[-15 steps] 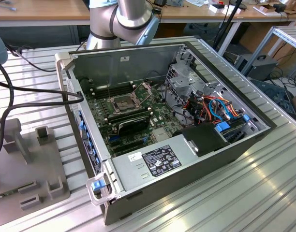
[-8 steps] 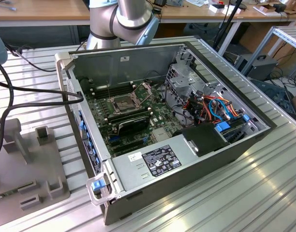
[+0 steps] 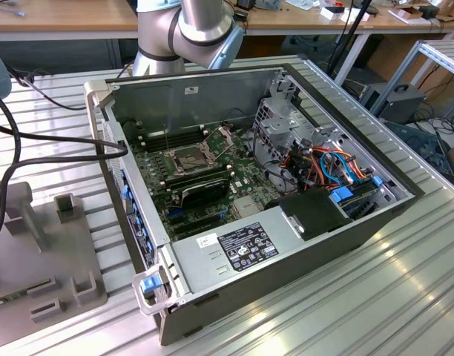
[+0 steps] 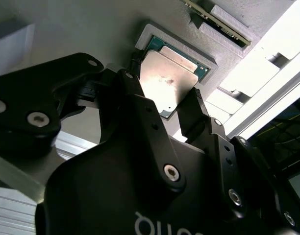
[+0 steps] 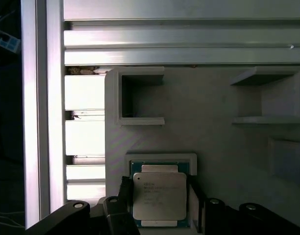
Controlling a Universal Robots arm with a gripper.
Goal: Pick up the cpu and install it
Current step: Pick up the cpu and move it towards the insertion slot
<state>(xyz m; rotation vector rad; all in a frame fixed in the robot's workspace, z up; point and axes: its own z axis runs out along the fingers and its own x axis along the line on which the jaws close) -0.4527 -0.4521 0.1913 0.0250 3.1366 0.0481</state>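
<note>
A robotics lab or workshop: a ribbed silver aluminium-profile table carries an opened grey metal computer case, with long pale wooden workbenches (cable-strewn) behind.

- cpu: dull silver-grey top, green rim around it.
- gripper: matte black, silver screw heads.
- holder block: plain pale grey.
- table: silver metal, ribbed in long parallel stripes.
- computer case: grey shell.
- motherboard: dark green.
- cables: orange and blue, bundled.
- latch: bright blue in a pale grey handle.
- label: black, white print.
- arm: silver-grey.
- desk: tan wood.
</note>
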